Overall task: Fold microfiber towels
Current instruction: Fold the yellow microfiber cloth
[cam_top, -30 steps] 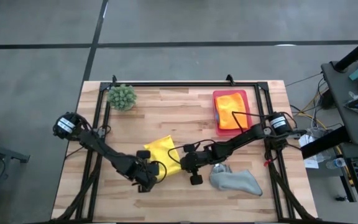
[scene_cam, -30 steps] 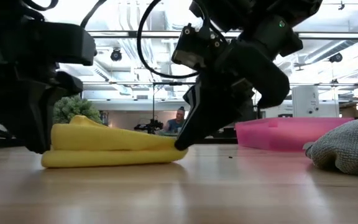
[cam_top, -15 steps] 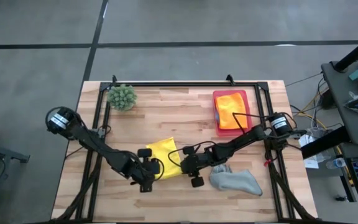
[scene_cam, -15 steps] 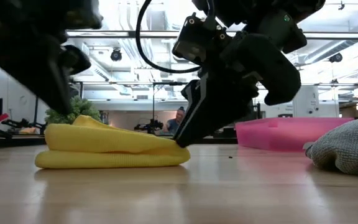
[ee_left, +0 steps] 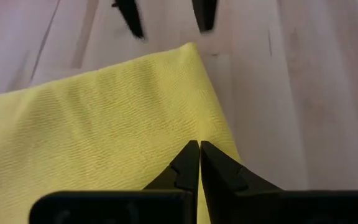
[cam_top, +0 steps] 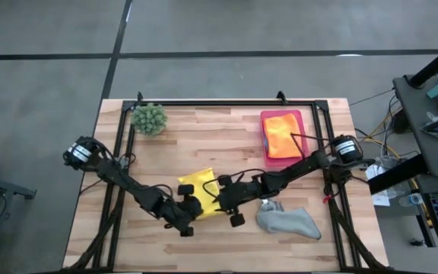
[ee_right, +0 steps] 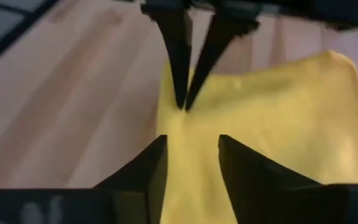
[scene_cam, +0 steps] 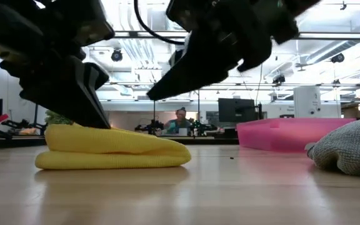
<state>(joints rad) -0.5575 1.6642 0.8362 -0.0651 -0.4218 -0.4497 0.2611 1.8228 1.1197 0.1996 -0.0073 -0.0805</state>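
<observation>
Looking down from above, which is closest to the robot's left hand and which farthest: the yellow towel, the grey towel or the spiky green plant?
From the left hand:
1. Yellow towel, right at the hand, mid-table.
2. Grey towel, off toward the right arm's side, near the front edge.
3. Spiky green plant, at the far back corner on the left arm's side.

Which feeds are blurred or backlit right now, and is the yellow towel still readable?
Low view: bright ceiling lights behind turn both arms into dark silhouettes, yet the yellow towel reads clearly. Right wrist view: soft all over, with its right gripper blurred and open over the towel. Left wrist view: towel weave sharp around the shut left gripper. High view: even light, no glare.
</observation>
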